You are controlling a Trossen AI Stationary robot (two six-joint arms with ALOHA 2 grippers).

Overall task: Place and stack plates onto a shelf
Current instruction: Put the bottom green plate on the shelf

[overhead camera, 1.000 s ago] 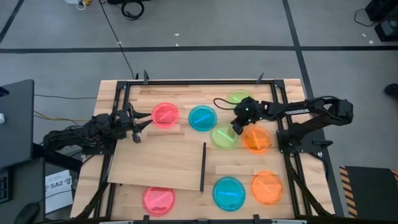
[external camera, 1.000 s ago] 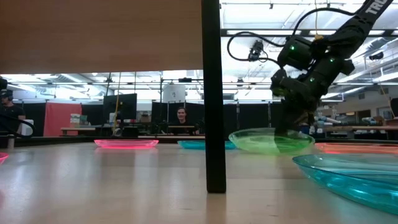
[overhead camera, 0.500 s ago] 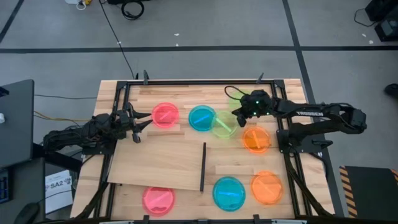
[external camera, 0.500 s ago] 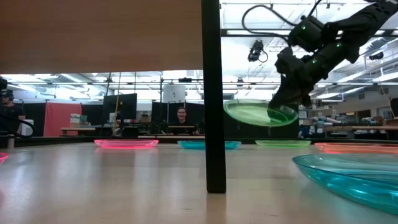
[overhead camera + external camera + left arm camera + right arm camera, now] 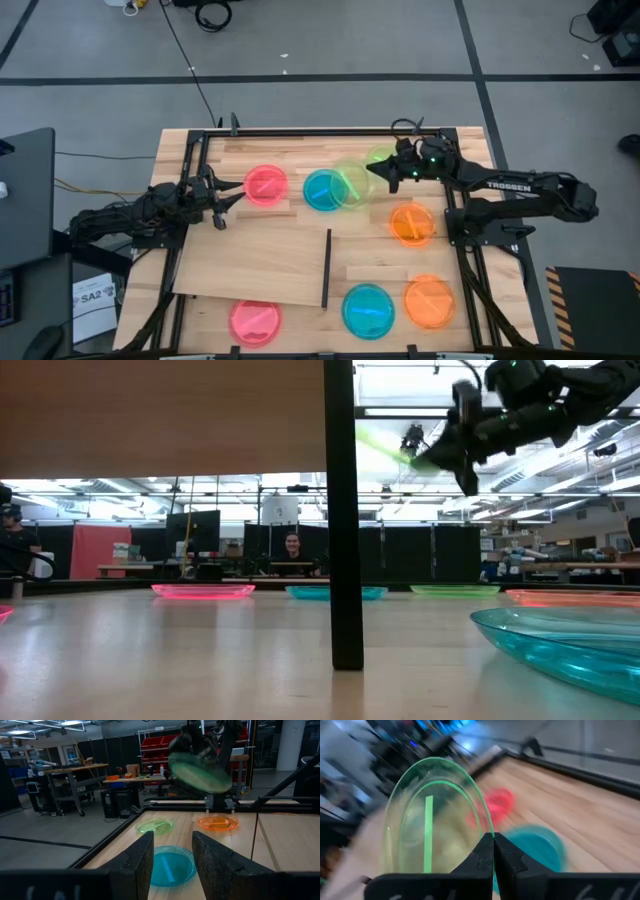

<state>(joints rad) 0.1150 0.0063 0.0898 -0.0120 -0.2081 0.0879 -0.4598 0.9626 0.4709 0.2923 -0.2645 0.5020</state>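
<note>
At centre left of the high view, the left gripper (image 5: 226,198) waits with fingers parted. The shelf (image 5: 250,265) carries no plates yet. Upper right, a green plate (image 5: 350,184) is clamped aloft in the right gripper (image 5: 383,171); seven others lie on the table (image 5: 300,145).

Plank-grained wooden tabletop (image 5: 260,225) carries a pale plywood shelf panel (image 5: 250,265) with its black upright strip (image 5: 326,268). Flat on the planks: pink plate (image 5: 266,185) just ahead of the left arm's fingers, blue plate (image 5: 322,190), green plate (image 5: 381,156), orange plate (image 5: 411,224), plus three along the near edge
</note>
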